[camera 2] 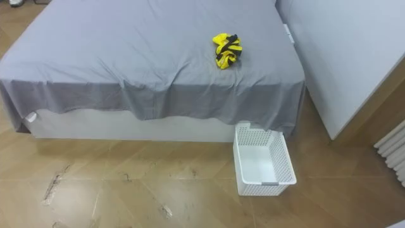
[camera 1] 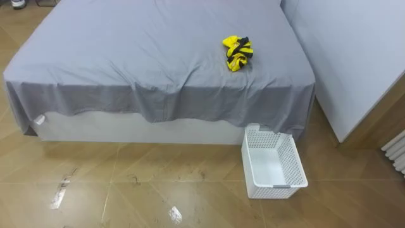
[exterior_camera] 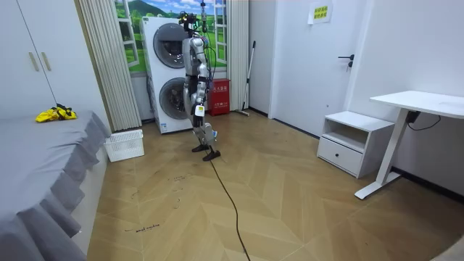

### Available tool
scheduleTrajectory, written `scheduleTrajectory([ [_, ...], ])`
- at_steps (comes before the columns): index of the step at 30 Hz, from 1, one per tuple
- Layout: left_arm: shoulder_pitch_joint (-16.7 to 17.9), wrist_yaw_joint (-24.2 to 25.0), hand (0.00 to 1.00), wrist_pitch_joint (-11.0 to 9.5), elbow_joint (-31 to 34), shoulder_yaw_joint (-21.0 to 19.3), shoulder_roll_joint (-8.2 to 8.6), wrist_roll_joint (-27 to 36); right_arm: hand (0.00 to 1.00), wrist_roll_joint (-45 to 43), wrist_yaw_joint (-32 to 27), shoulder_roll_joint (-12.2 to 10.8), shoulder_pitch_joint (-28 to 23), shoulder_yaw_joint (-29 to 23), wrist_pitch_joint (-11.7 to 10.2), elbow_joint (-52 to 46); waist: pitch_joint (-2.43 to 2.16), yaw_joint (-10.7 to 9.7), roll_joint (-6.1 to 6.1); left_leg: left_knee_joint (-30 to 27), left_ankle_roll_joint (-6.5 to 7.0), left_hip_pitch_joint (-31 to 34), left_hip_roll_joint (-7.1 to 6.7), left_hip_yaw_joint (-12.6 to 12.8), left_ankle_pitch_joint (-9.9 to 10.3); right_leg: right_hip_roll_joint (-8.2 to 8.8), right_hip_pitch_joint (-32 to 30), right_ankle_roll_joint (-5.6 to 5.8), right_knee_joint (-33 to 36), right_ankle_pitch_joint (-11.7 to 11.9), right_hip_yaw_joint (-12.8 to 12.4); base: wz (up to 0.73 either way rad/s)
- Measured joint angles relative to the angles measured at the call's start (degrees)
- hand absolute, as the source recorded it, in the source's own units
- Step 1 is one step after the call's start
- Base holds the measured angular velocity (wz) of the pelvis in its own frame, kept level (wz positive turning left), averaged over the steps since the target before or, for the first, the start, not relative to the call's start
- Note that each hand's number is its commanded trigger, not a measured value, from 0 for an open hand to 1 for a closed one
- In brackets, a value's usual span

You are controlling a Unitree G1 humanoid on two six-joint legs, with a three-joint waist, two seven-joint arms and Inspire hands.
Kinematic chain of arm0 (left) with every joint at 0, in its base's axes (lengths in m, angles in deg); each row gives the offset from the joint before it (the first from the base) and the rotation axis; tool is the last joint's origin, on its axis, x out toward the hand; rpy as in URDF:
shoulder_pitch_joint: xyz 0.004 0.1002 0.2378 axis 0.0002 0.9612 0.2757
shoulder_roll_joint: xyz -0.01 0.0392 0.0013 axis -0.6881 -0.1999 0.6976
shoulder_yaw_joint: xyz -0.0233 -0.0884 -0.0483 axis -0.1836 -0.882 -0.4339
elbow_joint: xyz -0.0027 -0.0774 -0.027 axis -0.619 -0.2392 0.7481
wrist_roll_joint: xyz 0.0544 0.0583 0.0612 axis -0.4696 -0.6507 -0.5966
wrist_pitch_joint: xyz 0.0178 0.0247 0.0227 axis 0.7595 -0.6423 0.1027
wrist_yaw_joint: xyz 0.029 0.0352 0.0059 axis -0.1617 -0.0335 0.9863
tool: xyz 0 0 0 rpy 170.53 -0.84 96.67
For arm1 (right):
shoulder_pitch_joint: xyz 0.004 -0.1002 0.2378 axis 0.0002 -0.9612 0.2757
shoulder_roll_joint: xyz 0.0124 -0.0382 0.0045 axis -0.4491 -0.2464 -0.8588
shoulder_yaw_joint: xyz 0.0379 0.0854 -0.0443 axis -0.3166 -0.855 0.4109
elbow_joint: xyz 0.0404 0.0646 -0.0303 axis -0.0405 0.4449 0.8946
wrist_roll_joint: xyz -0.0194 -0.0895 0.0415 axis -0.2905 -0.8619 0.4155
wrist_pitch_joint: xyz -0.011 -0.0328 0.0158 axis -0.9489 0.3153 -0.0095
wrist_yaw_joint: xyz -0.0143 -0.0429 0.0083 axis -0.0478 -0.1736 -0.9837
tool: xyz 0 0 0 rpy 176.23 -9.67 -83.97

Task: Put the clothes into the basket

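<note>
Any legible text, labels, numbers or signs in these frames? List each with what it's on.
Nothing legible in any view.
Yellow-green sign high on the wall: print too small to read.
Red box beside the stacked washing machines: markings too blurred to read.
White tag at the bed sheet's corner: nothing readable.
No text seen on the clothes or the basket.

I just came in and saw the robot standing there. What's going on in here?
Nothing is being picked up yet. The robot stands on the wooden floor in front of the stacked washing machines, some way off from the bed, and looks toward it. A yellow and black bundle of clothes lies on the grey sheet near one corner. The white basket stands empty on the floor just below that corner, so the clothes have not gone in yet.
</note>
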State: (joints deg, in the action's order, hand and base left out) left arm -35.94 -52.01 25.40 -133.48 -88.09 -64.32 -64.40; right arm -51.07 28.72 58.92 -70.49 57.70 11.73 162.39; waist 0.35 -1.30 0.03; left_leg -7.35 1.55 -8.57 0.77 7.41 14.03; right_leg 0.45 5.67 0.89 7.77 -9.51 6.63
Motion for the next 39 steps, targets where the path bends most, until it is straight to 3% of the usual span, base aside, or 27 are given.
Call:
scheduleTrajectory([
  [7,0.29,0.09,0.00,1.18,0.02,-1.99,0.21,-0.08,0.00,-0.72,-0.16,0.08,-0.04,-0.30,0.23,0.02,-0.08,0.13,-0.12,-0.04,0.00,-0.06,0.09,0.44,0.00,-0.08,-0.08,-0.03,0.20,0.02,-0.19,0.00],
  [11,0.25,0.13,0.00,2.41,0.02,-2.09,-0.08,-0.03,0.00,-0.16,-0.13,0.21,0.00,-0.88,1.45,0.34,-0.18,0.09,0.02,0.01,0.00,-0.10,0.09,0.53,0.00,-0.06,-0.14,-0.03,0.21,0.02,-0.24,0.00],
  [17,0.19,1.75,0.00,2.72,-0.14,-2.51,-0.17,-0.01,0.00,-0.06,0.52,0.14,-0.02,-2.09,2.20,0.41,-0.24,0.03,-0.06,0.01,0.00,-0.12,0.17,0.70,0.00,-0.11,-0.18,-0.04,0.17,0.03,-0.13,0.00],
  [24,0.90,2.97,0.00,2.81,-0.21,-3.31,-0.13,3.90,0.00,-0.19,0.68,0.15,-0.17,-2.51,2.63,-0.21,-0.32,0.18,-0.38,-1.28,-0.50,-0.05,1.46,1.91,1.14,-0.95,-0.80,-0.51,1.04,-0.22,-0.58,-0.13],
  [27,1.34,3.44,0.00,2.81,-0.18,-3.33,-0.34,8.08,0.00,-0.08,1.60,0.19,-0.14,-2.08,2.60,-0.22,-0.31,0.22,-0.47,-5.93,-1.35,1.17,2.80,3.02,3.46,-1.64,-1.72,-1.63,3.41,-1.69,0.33,-0.16],
  [28,1.39,3.70,0.00,2.84,-0.19,-3.55,-0.39,9.06,0.00,-0.15,1.89,0.19,-0.11,-2.18,2.56,-0.20,-0.27,0.10,-0.46,-9.45,-1.99,2.73,3.26,3.18,4.73,-1.91,-2.34,-1.93,4.89,-2.69,0.77,-0.11],
  [30,1.41,3.99,0.00,2.86,-0.17,-3.78,-0.81,11.45,0.00,0.55,2.13,0.14,-0.18,-2.20,2.52,-0.27,-0.31,0.02,0.13,-17.50,-2.61,6.20,4.00,3.90,5.12,-1.75,-3.35,-3.01,6.73,-5.01,0.30,0.03],
  [31,1.46,4.00,0.00,2.82,0.31,-3.85,-0.85,13.36,0.00,1.64,2.25,0.44,-0.36,-2.41,2.52,-0.17,0.01,-0.16,0.51,-26.61,-2.38,10.58,5.22,4.13,4.74,-1.53,-3.35,-3.45,7.40,-5.66,-0.27,0.13],
  [32,1.52,4.10,0.00,2.36,0.43,-4.30,-0.79,15.41,0.00,2.87,2.04,0.71,-0.69,-2.60,2.55,-0.17,-0.06,-0.15,0.04,-34.25,-1.26,15.38,5.55,2.56,4.09,-1.32,-2.59,-3.93,8.17,-6.53,-0.65,0.16],
  [33,1.57,4.12,0.00,2.17,0.54,-3.98,-0.78,16.64,0.00,3.78,1.77,0.77,-1.01,-2.44,2.49,-0.33,-0.28,-0.21,0.11,-34.00,-0.87,16.84,4.52,1.77,4.37,-0.88,-2.28,-3.97,8.24,-6.89,-0.75,0.21],
  [34,1.43,4.09,0.00,1.96,1.08,-2.82,-0.73,19.60,0.00,4.92,1.51,1.19,-1.50,-2.29,2.62,-0.26,-0.28,-0.34,0.55,-30.54,-0.78,20.19,2.13,1.71,4.39,0.53,-1.69,-3.46,8.30,-7.81,-0.86,0.13],
  [35,1.72,4.08,0.00,1.38,2.38,-2.18,-0.34,20.63,0.00,4.81,1.56,1.80,-1.85,-2.34,2.77,-0.21,-0.45,-0.40,0.94,-24.00,-1.72,23.60,-0.27,1.36,3.02,1.93,-1.63,-2.61,8.25,-8.65,-1.28,0.00],
  [36,1.87,4.08,0.00,0.74,2.67,-2.15,-0.10,20.85,0.00,4.64,1.52,2.04,-1.96,-2.30,2.80,-0.22,-0.43,-0.17,0.89,-19.55,-2.26,24.98,-1.02,1.49,1.38,2.34,-1.52,-2.37,8.19,-8.99,-1.70,-0.32],
  [38,3.09,3.96,0.00,-0.42,2.64,-2.56,-0.29,21.68,0.00,4.28,1.46,2.53,-2.10,-2.02,3.85,-0.35,-0.42,0.21,0.72,-6.85,-2.39,28.18,-0.67,1.98,-6.70,3.58,0.20,-1.66,7.74,-10.89,-2.09,-0.58],
  [39,3.86,3.90,0.00,-0.41,2.63,-2.53,-0.35,21.85,0.00,4.16,1.47,2.67,-2.15,-1.84,4.01,-0.39,-0.24,0.16,0.35,-5.92,-2.24,28.28,-0.06,2.36,-8.71,3.97,1.04,-1.11,7.22,-11.26,-1.99,-0.64],
])
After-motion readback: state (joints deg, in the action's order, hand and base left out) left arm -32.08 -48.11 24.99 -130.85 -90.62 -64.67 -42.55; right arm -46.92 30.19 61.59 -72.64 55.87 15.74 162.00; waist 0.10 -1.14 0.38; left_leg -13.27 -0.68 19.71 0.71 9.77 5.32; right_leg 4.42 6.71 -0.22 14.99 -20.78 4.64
